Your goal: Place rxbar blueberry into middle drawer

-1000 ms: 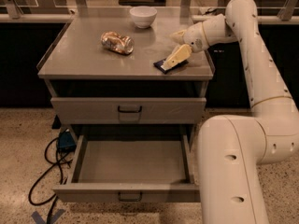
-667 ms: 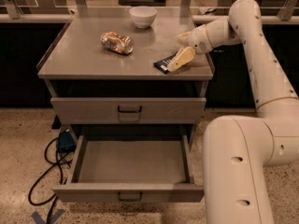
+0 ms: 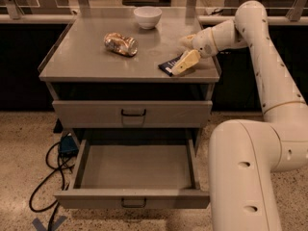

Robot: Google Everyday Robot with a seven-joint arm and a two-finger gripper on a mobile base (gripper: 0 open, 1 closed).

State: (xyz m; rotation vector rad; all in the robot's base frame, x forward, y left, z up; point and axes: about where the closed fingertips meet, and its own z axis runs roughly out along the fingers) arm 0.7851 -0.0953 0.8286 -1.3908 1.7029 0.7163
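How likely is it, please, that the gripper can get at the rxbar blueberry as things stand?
Very likely yes: the gripper sits right at the rxbar blueberry by the right front edge of the tabletop, with nothing between them. The crumpled packet and white bowl lie well clear.

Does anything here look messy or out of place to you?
Two small things. The shiny tan-and-silver packet lies crumpled on its side on the grey cabinet top. The dark navy-blue snack bar sits askew by the right front edge, partly under the robot's hand. The lower grey drawer stands open.
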